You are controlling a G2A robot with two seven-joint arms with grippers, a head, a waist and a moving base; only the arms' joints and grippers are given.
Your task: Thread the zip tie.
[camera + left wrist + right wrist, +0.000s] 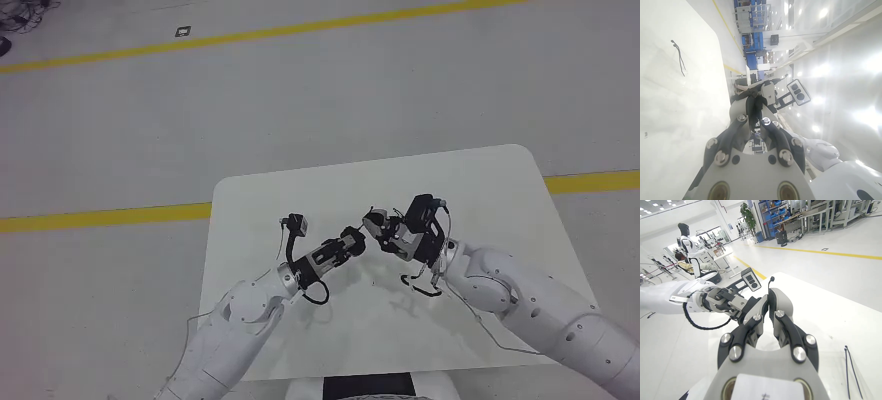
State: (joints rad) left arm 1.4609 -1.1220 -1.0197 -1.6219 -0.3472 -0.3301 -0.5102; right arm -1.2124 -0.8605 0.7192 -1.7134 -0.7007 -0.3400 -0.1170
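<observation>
Most of the zip tie sits buried between the pressed-together pads of the right gripper; just its head and a short run of strap stand clear. The left gripper has its tip tucked behind that gripper, so its hold cannot be read, and its own wrist view gives a dark, hazy tangle there. From the top bits of the tie show as a thin dark line. Both arms run off that picture's lower edge. A faint clear outline surrounds the two spare zip ties; bag or sheet, cannot tell
</observation>
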